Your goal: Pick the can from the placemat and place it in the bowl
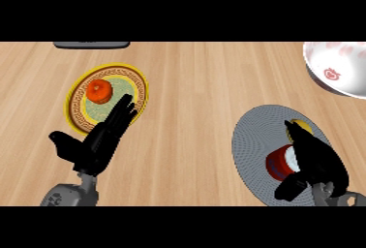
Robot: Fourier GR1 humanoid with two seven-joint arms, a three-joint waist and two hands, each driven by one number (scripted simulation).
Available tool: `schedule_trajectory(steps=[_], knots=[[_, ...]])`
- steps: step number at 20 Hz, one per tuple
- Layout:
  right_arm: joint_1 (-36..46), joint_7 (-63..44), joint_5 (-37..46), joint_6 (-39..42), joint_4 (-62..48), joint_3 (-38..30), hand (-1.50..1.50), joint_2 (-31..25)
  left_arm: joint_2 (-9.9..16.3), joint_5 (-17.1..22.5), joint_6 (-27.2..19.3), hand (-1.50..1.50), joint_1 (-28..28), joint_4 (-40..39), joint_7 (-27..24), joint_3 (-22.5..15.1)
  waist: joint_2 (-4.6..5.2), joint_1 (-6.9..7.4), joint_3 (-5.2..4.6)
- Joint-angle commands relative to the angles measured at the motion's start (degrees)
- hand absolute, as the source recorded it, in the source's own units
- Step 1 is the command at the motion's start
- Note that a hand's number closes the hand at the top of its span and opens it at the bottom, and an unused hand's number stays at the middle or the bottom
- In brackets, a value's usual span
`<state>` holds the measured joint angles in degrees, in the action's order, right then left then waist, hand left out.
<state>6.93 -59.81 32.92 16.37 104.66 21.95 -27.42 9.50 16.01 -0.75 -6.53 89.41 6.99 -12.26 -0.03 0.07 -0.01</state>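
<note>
The right robot hand (314,157) lies over the short red and white metal can (280,162), which stands on the round grey woven placemat (250,140) on the wooden worktop (193,97), and its fingers and thumb seem to curl round the can (the far side of the can is hidden). Before lifting, I think the thumb should sit well against the can's wall, then the can can travel up toward the white bowl with red marks (336,68) at the far right. The left robot hand (100,140) rests open, fingers straight, over the yellow patterned plate (79,104) carrying a red-orange round fruit (99,90).

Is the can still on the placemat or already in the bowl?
On the placemat. The red can lies on the grey placemat with the right hand around it; the white bowl sits apart at the upper right.
</note>
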Motion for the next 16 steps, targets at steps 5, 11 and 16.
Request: schedule_trajectory(steps=[5,11,16], knots=[[0.0,-1.4,4.0,3.5,-2.4,-3.0,-1.50,4.6,-1.1,-1.0,1.6,0.00,-0.5,1.0,2.0,1.7,0.01,0.00,0.01],[-5.6,14.2,7.6,-0.9,-4.2,-6.6,1.50,1.2,-1.2,-0.7,3.5,0.00,-0.9,0.5,2.4,3.9,0.00,-0.23,0.02],[-1.7,11.9,15.0,-1.8,-7.9,-1.8,1.50,9.3,-3.8,-2.8,3.0,0.00,-0.6,0.9,1.7,3.5,0.00,-0.02,0.01]])
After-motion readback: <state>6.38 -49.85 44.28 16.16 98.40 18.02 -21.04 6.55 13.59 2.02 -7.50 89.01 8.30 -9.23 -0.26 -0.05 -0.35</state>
